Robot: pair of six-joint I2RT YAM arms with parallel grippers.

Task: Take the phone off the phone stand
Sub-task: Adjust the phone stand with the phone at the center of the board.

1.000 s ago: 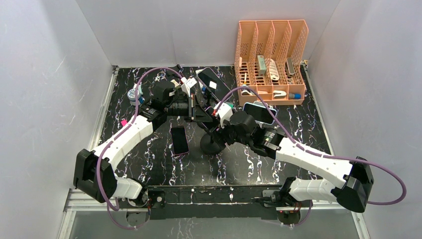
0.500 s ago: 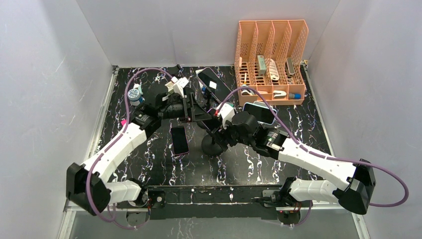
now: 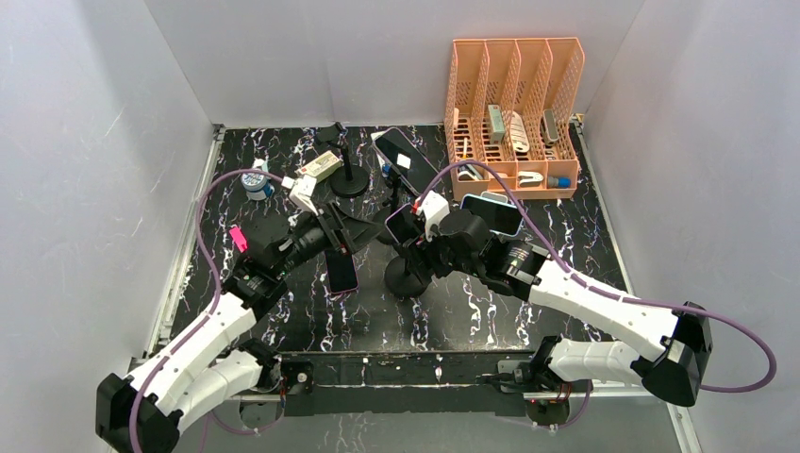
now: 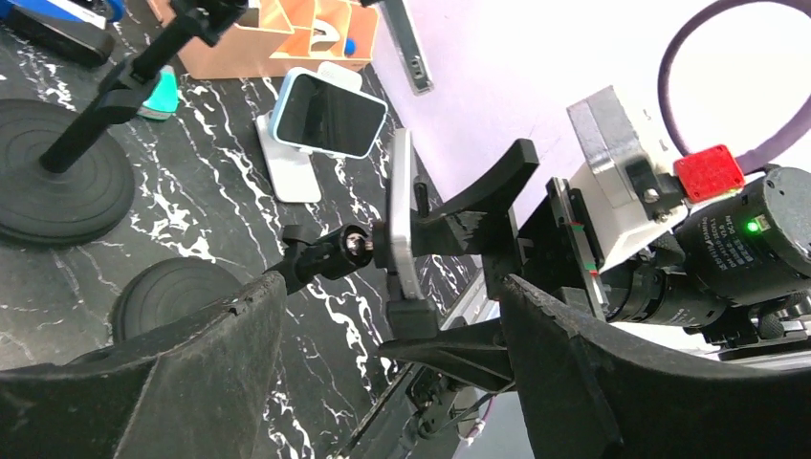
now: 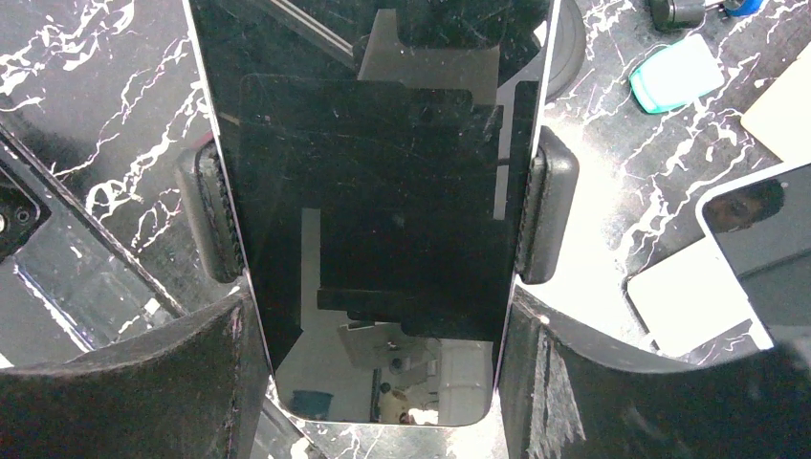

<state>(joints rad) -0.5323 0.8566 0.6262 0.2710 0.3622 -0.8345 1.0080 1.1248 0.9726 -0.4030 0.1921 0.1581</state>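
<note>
The phone is a dark-screened handset standing upright in the black phone stand, whose side clamps hold its edges. My right gripper is shut on the phone, with a finger pressed to each long edge below the clamps. In the top view the right gripper is at the stand's head. My left gripper is open and empty, a short way left of the stand. Its wrist view shows the phone edge-on beyond the left gripper and the stand's base.
A pink phone lies flat left of the stand. A second black stand and a tilted phone are behind. A light-blue phone on a white rest is to the right. The orange organizer stands back right.
My left gripper has opened and its arm has pulled back toward the near left, away from the stand. The right gripper has stayed on the phone.
</note>
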